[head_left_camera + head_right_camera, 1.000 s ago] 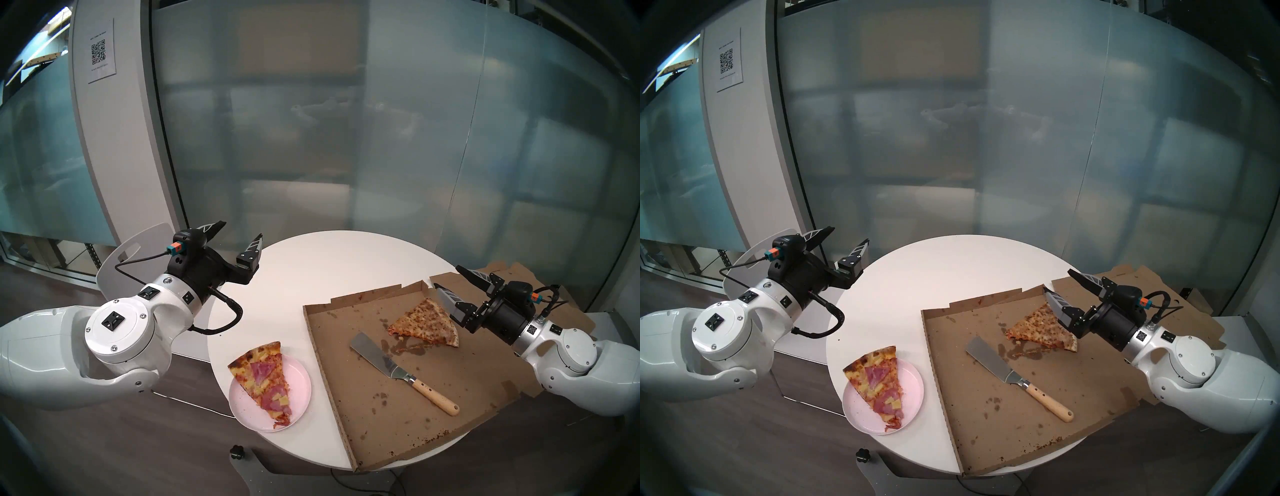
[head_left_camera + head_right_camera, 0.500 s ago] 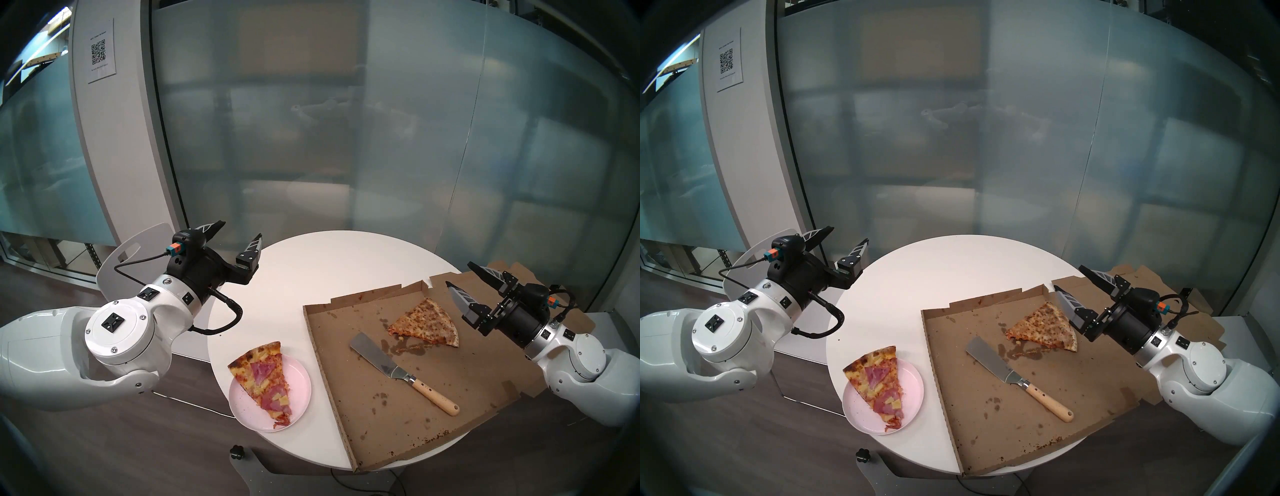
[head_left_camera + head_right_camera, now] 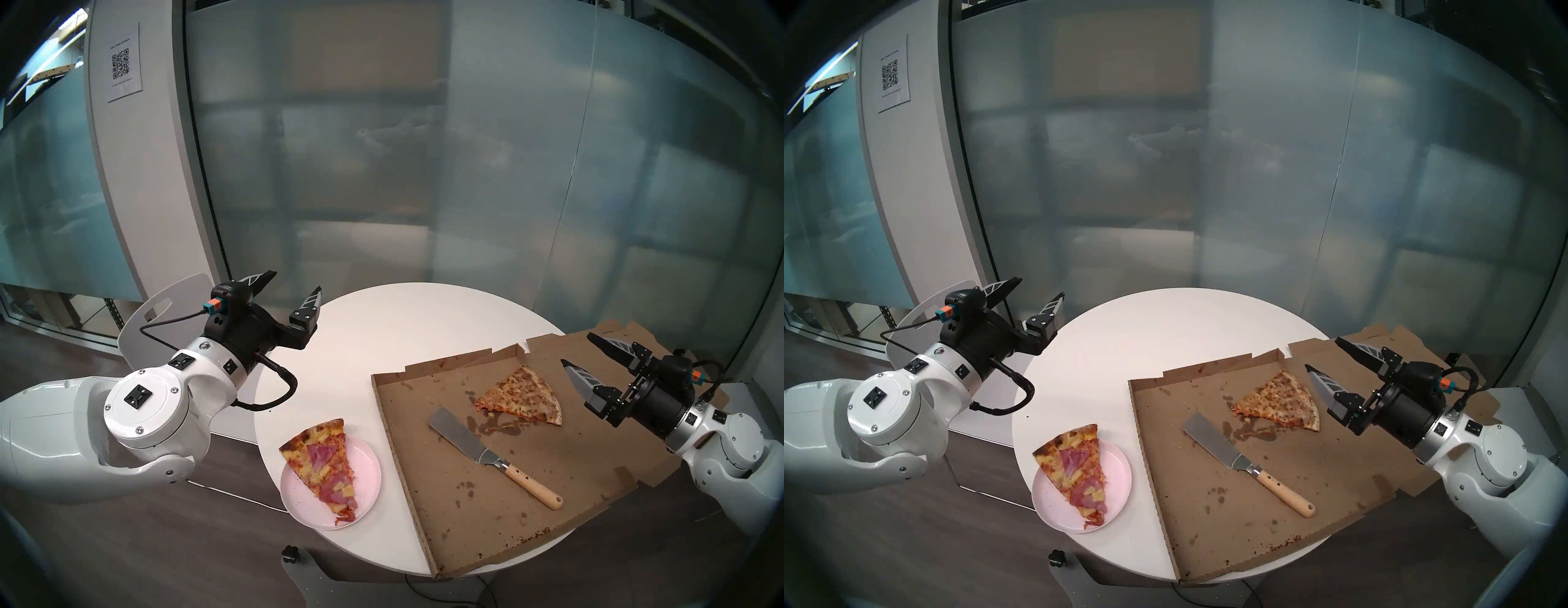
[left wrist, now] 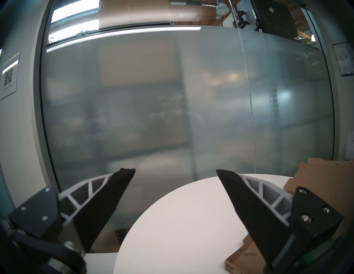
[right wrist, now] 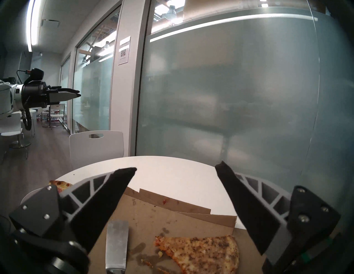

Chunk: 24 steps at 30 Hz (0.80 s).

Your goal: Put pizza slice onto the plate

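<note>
pizza slice (image 3: 324,469) on plate (image 3: 370,469), soft/floppy, greasy; lift by crust. left gripper (image 3: 292,285) & right gripper (image 3: 578,349) jaws spread, empty.

Office break area or meeting nook, not a home. Frosted glass partition wall (image 3: 424,170) with slim frames runs behind a round white surface (image 3: 382,339); a printed QR-code sign (image 3: 123,63) is stuck on the white pillar. White plastic chair (image 5: 95,147) at the surface, more white chairs and small tables (image 5: 17,132) down a corridor of glass-fronted rooms. Wood-look floor (image 3: 127,552), linear ceiling lights (image 5: 30,24), exposed ducts and pendant lamps (image 4: 222,8) above the glass. Open cardboard pizza box (image 3: 509,488) on the surface fits an office lunch.
</note>
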Motion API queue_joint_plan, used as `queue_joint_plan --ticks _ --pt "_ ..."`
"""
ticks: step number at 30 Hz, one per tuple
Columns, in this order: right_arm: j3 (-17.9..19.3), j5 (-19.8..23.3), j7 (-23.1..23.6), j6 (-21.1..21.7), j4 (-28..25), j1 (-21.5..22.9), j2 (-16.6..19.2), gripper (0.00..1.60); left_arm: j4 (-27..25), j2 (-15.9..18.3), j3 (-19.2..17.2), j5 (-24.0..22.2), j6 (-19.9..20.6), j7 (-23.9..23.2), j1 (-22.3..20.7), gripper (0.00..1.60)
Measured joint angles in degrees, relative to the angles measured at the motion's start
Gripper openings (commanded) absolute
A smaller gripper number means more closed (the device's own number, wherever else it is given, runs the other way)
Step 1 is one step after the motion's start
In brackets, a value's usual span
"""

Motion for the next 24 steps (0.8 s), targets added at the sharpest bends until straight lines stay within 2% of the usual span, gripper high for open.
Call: queue_joint_plan --ticks 4,8,24 --pt "3.36 0.29 1.40 2.96 -1.40 -1.68 -2.16 1.60 0.00 0.02 0.03 0.02 -0.11 -0.18 0.00 1.60" --pt "4.73 0.57 2.20 4.53 -2.20 -2.60 -3.46 1.60 0.00 0.05 0.05 0.04 -0.20 -0.29 -0.01 1.60" --pt "5.70 0.80 3.34 6.18 -3.00 -3.31 -5.58 1.60 0.00 0.11 0.11 0.06 -0.33 -0.41 -0.03 1.60"
